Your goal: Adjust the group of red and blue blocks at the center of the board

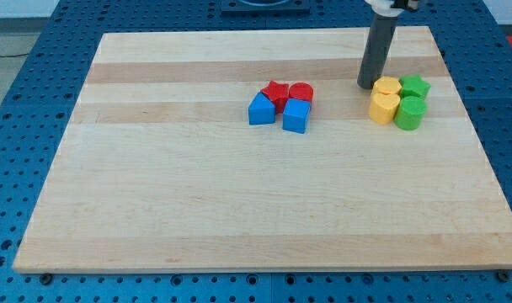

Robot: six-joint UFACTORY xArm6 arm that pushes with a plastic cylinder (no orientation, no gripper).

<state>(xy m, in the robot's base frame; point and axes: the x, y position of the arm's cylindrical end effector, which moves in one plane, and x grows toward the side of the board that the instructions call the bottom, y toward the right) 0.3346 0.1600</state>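
My tip (366, 86) just left of the yellow blocks (385, 98), red-and-blue cluster (280, 105) mid-board.

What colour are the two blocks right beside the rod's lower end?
Yellow, with another yellow block below it, seen in the camera view.

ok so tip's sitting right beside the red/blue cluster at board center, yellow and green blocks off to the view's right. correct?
Not quite. In the camera view my tip sits just left of the yellow blocks, well apart from the red and blue cluster at board center. The yellow and green blocks are indeed off to the view's right.
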